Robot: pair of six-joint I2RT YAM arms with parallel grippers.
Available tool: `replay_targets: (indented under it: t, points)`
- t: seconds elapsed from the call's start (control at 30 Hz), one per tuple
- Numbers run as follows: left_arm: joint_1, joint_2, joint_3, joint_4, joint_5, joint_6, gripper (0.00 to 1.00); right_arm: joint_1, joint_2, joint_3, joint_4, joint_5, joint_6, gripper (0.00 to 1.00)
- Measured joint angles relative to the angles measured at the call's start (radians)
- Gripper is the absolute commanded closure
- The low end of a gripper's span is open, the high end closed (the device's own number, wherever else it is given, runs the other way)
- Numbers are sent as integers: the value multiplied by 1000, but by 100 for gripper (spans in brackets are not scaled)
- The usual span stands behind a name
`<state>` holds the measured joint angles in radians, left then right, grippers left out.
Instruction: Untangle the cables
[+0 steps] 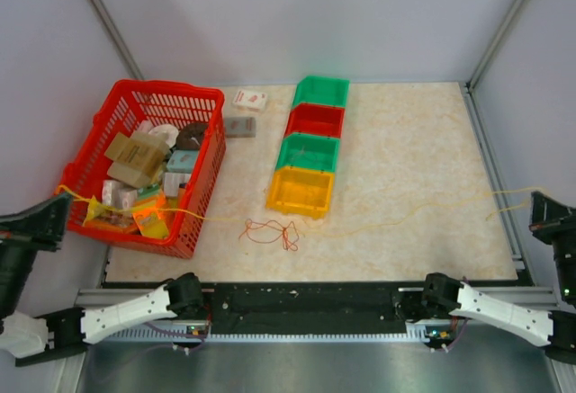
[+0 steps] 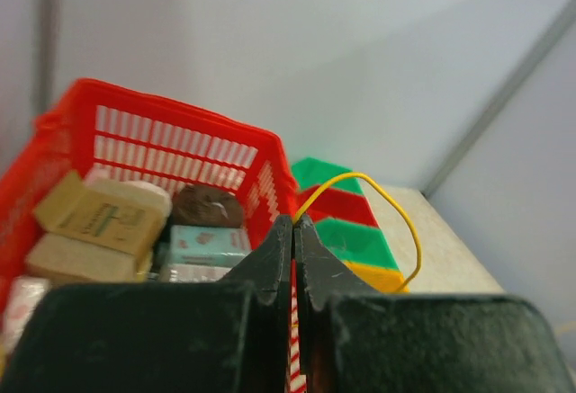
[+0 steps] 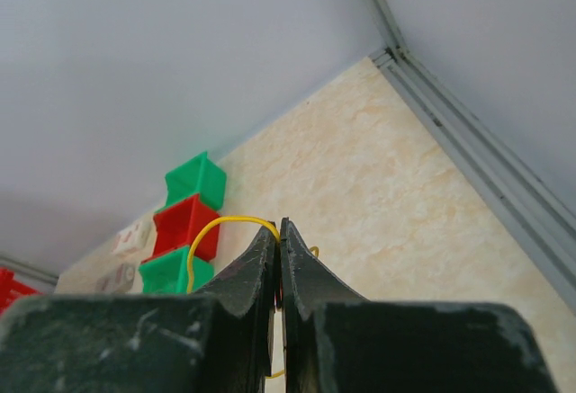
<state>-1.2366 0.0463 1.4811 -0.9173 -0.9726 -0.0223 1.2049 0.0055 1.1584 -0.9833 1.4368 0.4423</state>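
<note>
The yellow cable (image 1: 83, 198) runs as one long thin strand across the scene: from the far left it passes over the front corner of the red basket (image 1: 171, 89), lies faintly along the near part of the tabletop (image 1: 405, 159), and rises off the right edge. Each end is pinched in a claw. The left claw (image 1: 61, 197) is closed on it beside the basket; in the left wrist view the fingers meet with no gap and the cable (image 2: 378, 191) arcs out of their tips in a loop. The right claw (image 1: 538, 202) is likewise closed on the other end, past the tabletop's right edge, and in the right wrist view the strand (image 3: 225, 220) curls out to the left of the shut tips. A separate red and orange tangle (image 1: 270, 229) lies loose on the tabletop near the front edge, just below the yellow strand and in front of the yellow bin (image 1: 301, 191). Behind that bin, touching in a row, stand a green bin (image 1: 309, 152), a red bin (image 1: 316, 120) and another green bin (image 1: 321, 92). The basket holds assorted small packets, and a white packet (image 1: 250, 99) and a grey packet (image 1: 239, 127) lie between basket and bins.
</note>
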Motion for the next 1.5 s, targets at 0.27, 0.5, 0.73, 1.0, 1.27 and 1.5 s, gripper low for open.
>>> replay_targets:
  t: [0.27, 0.5, 0.73, 1.0, 1.27, 1.5]
  points:
    - [-42, 379, -294, 140, 312, -103, 100, 6, 153, -51, 44, -159, 43, 100]
    - [-43, 547, -594, 234, 520, -158, 82, 11, 354, -51, 89, -264, -17, 100]
    - [-43, 533, -740, 338, 645, -233, 48, 11, 307, -45, 114, -296, -57, 100]
    - [-43, 778, -838, 482, 745, -296, 5, 11, 278, -32, 140, -346, -63, 100]
    - [-43, 1163, -784, 658, 752, -290, 27, 11, 288, -32, 152, -388, -66, 100]
    - [-43, 1379, -688, 685, 683, -317, 31, 11, 288, -31, 158, -399, -71, 100]
